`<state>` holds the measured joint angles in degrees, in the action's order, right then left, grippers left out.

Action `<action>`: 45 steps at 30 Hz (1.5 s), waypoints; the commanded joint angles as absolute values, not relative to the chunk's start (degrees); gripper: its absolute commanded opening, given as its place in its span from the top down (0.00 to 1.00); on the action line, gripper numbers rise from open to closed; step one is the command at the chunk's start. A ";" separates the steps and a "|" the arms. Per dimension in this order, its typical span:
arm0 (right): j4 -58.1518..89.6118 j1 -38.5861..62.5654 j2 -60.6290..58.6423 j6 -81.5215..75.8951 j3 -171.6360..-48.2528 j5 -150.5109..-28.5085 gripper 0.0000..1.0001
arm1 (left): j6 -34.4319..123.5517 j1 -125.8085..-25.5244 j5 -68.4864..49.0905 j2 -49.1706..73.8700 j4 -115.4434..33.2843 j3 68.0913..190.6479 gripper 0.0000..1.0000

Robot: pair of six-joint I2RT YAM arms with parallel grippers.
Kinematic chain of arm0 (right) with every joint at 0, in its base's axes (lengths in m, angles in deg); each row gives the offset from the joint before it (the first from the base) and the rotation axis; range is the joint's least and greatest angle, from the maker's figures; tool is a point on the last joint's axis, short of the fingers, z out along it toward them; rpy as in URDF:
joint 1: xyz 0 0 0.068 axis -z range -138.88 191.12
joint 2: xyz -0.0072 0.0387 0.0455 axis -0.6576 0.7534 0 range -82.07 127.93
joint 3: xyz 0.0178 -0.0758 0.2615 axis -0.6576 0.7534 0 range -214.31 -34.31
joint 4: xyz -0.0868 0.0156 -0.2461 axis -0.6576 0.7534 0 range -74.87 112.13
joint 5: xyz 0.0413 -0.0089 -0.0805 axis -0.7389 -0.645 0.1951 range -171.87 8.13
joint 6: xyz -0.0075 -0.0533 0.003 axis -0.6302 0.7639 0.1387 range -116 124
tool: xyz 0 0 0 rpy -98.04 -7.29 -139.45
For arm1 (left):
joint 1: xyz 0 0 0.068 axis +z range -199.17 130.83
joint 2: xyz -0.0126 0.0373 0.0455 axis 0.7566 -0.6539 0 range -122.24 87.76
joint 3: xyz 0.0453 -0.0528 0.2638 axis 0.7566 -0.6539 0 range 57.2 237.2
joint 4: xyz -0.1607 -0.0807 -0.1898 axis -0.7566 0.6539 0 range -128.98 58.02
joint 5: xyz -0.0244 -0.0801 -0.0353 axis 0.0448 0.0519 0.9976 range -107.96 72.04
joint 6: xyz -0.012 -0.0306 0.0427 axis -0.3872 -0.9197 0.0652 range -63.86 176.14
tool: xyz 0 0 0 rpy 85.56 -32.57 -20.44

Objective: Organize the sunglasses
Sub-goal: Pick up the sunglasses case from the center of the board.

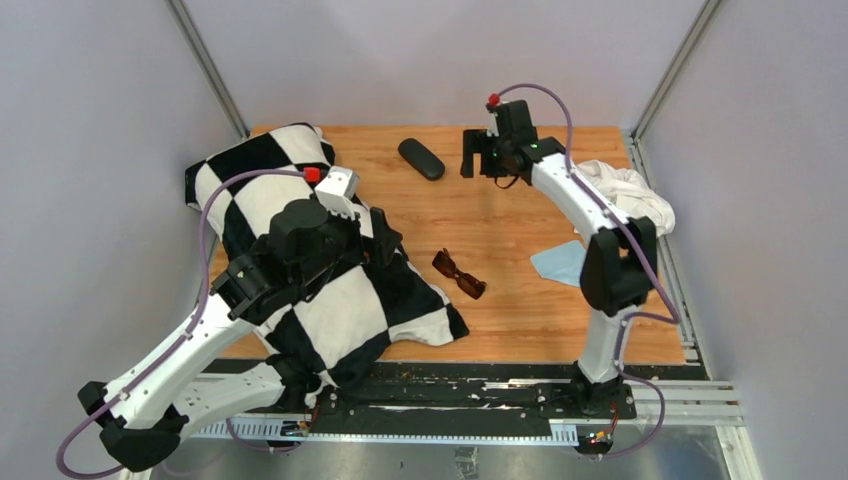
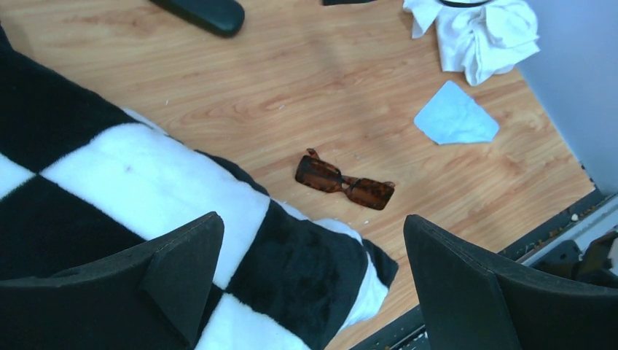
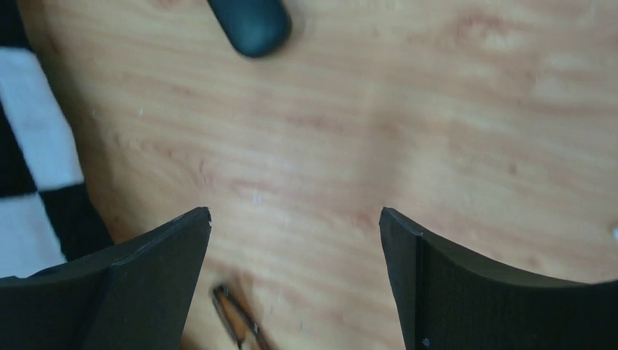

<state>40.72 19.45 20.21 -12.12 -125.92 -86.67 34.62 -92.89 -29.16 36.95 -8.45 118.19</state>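
left pincer [image 1: 385,240], right pincer [image 1: 469,152] open, empty; reddish-brown translucent sunglasses [image 1: 459,274] lie just beside black-and-white checkered blanket [image 1: 330,310], so a grab may snag cloth.

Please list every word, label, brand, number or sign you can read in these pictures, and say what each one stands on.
There is no readable text in any view.
The sunglasses, the black case, the checkered blanket, the blue cloth and the white cloth show no print or logo.
If the arms carry any markings, they are too small to make out.
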 commanded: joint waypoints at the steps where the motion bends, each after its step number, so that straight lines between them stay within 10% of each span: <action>1: 45.63 18.48 32.56 -6.37 -139.92 -88.54 0.07 | 35.40 -92.58 -28.56 37.15 -7.80 120.85 0.00; 33: 31.64 13.12 71.24 8.61 -172.88 -86.79 0.01 | 36.38 -92.58 -32.94 35.73 -5.10 121.37 0.00; 45: 25.54 13.19 61.71 8.08 -160.18 -85.06 0.31 | 34.89 -92.58 -31.86 35.07 -6.15 120.77 0.00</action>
<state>29.07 13.28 68.90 8.10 -168.17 -86.73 35.71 -92.83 -32.13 35.68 -5.59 119.90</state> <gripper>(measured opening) 0.709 0.994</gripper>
